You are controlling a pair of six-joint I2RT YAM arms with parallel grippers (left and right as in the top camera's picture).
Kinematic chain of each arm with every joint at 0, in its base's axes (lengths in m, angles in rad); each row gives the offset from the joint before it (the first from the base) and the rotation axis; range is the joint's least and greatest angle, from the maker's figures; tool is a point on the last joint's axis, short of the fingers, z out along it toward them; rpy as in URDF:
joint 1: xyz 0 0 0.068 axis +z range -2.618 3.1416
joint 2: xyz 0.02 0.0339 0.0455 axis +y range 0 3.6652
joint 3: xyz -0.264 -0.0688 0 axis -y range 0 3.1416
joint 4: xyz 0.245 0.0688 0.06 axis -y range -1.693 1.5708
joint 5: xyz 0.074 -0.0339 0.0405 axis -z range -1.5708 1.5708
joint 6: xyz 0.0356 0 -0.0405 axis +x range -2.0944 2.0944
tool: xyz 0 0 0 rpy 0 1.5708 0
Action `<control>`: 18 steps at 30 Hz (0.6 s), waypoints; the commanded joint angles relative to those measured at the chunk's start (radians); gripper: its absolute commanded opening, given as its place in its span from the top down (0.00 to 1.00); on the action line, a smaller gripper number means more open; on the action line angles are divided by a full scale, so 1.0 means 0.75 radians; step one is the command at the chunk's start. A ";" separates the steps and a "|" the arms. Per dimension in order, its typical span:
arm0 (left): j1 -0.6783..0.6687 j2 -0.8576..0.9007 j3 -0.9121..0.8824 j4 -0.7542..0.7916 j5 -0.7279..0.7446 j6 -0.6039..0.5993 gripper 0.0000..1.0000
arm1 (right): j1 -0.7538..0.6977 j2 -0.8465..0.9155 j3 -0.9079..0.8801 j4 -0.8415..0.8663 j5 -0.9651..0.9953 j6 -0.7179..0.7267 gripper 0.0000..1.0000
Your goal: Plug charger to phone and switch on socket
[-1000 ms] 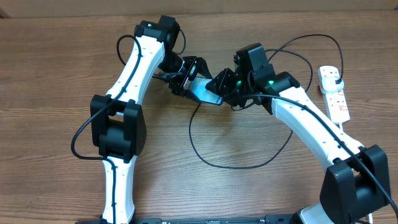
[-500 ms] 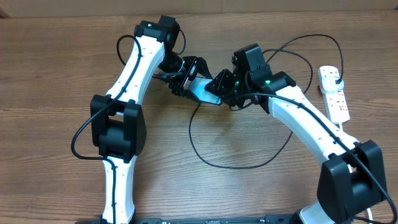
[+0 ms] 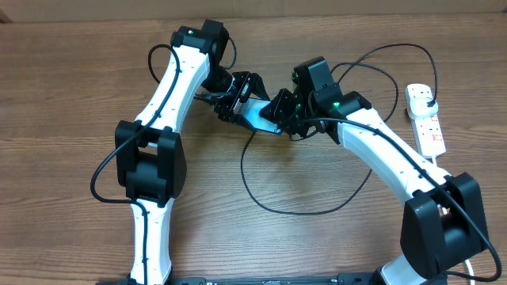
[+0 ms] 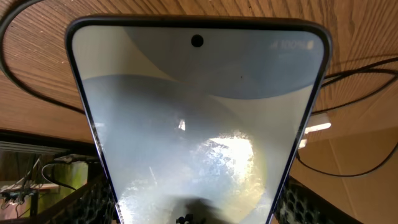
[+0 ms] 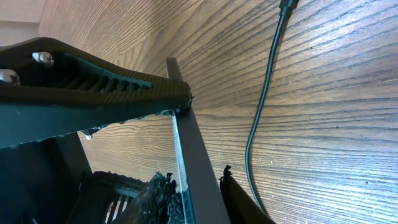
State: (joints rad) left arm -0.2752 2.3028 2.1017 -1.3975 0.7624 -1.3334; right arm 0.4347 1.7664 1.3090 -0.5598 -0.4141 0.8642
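The phone [image 3: 258,115] is held off the table between both grippers at the centre back. My left gripper [image 3: 238,100] is shut across its width; in the left wrist view its lit screen [image 4: 199,118] fills the frame, with dark pads [image 4: 93,200] at both lower edges. My right gripper [image 3: 280,113] meets the phone's other end. In the right wrist view the phone's thin edge [image 5: 194,165] runs between the fingers [image 5: 155,198], which are still closing on both faces. The charger's black cable [image 3: 293,211] loops over the table; its connector tip [image 5: 286,6] lies loose on the wood. The socket [image 3: 428,127] lies far right.
A black plug [image 3: 427,96] sits in the socket's upper end, and its cable arcs back across the table's far side [image 3: 396,47]. Both white arms cross the table's left and right halves. Wood table [image 3: 71,87] surrounds everything.
My right gripper's jaws have narrowed round the phone's end, and the right arm has edged slightly left toward it. The left gripper and the phone have stayed put.
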 commanded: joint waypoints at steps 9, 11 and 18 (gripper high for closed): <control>-0.009 0.001 0.038 -0.001 0.057 -0.024 0.42 | 0.006 0.012 0.026 0.050 -0.013 0.010 0.78; -0.009 0.001 0.038 -0.001 0.057 -0.024 0.42 | 0.006 0.012 0.026 0.050 -0.013 0.028 0.79; -0.009 0.001 0.038 -0.001 0.068 -0.036 0.43 | 0.006 0.012 0.026 0.053 -0.013 0.035 0.83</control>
State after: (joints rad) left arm -0.2745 2.3028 2.1017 -1.3922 0.7628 -1.3365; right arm 0.4343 1.7664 1.3090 -0.5373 -0.4156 0.8787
